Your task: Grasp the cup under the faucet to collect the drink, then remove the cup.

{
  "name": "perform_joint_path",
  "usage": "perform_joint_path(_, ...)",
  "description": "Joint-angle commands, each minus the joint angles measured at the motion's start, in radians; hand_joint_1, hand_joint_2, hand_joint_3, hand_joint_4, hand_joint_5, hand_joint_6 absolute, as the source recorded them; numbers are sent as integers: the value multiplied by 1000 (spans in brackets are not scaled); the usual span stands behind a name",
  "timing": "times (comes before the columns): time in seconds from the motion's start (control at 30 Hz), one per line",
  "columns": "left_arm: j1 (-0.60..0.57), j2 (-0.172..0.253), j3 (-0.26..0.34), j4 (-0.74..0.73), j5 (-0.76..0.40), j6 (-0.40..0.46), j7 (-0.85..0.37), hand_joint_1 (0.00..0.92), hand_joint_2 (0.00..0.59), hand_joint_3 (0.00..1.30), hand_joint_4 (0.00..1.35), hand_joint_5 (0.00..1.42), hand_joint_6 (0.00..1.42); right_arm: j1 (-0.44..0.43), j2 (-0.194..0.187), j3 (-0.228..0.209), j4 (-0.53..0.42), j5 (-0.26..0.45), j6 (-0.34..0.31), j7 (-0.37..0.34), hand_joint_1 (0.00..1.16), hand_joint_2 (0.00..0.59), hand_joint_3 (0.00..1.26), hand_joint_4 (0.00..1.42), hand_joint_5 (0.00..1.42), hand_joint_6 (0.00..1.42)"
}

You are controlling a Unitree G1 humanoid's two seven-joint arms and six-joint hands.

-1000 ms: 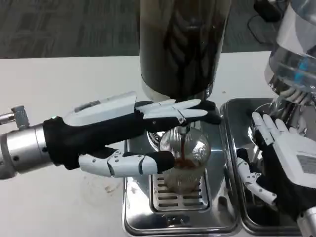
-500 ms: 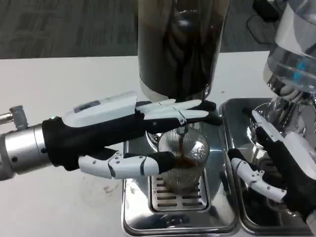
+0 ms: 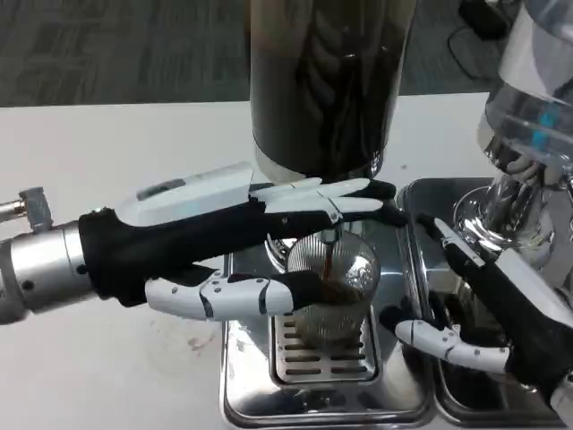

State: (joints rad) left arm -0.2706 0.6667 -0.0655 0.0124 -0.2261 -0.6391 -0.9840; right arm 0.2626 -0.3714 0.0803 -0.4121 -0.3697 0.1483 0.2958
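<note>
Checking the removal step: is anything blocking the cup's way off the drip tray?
Nothing visible blocks the near side. The left robot hand is at the tap above the cup on the drip tray; the right robot hand hovers beside it.

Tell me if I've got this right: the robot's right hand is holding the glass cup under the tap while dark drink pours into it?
Not quite: neither hand holds the cup, as the head view shows. The right hand hangs beside it over the neighbouring tray, holding nothing. The rest stands: the cup sits under the faucet and dark drink is running into it.
</note>
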Motion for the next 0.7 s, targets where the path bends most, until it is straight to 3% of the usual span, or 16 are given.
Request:
perform_joint_path(0.03, 6, 17, -16, -18, 5, 2, -19, 0, 344, 112, 0, 67, 6, 9, -26, 5, -35, -30, 11, 5, 559, 183, 0, 0, 0, 0)
perform_joint_path(0.2, 1, 22, -14, -11, 2, -6, -26, 0, 344, 114, 0, 68, 6, 11, -28, 19, -36, -50, 12, 0, 567, 178, 0, 0, 0, 0)
perform_joint_path(0.23, 0, 22, -14, -10, 2, -6, -26, 0, 344, 114, 0, 68, 6, 22, -19, 31, -53, -90, 28, -20, 568, 177, 0, 0, 0, 0)
perform_joint_path(0.3, -1, 23, -13, -9, 2, -7, -26, 0, 345, 114, 0, 68, 6, 48, -7, 55, -73, -144, -1, -65, 570, 176, 0, 0, 0, 0)
perform_joint_path(0.47, 2, 22, -10, -9, 3, -5, -19, 0, 345, 115, 0, 68, 7, 61, 64, 40, -45, -84, 48, -75, 576, 177, 0, 0, 0, 0)
perform_joint_path(0.7, 9, 26, -9, -19, 7, 1, -18, 0, 346, 122, 0, 68, 7, 46, 64, 59, -38, -83, 39, -67, 596, 193, 0, 0, 0, 0)
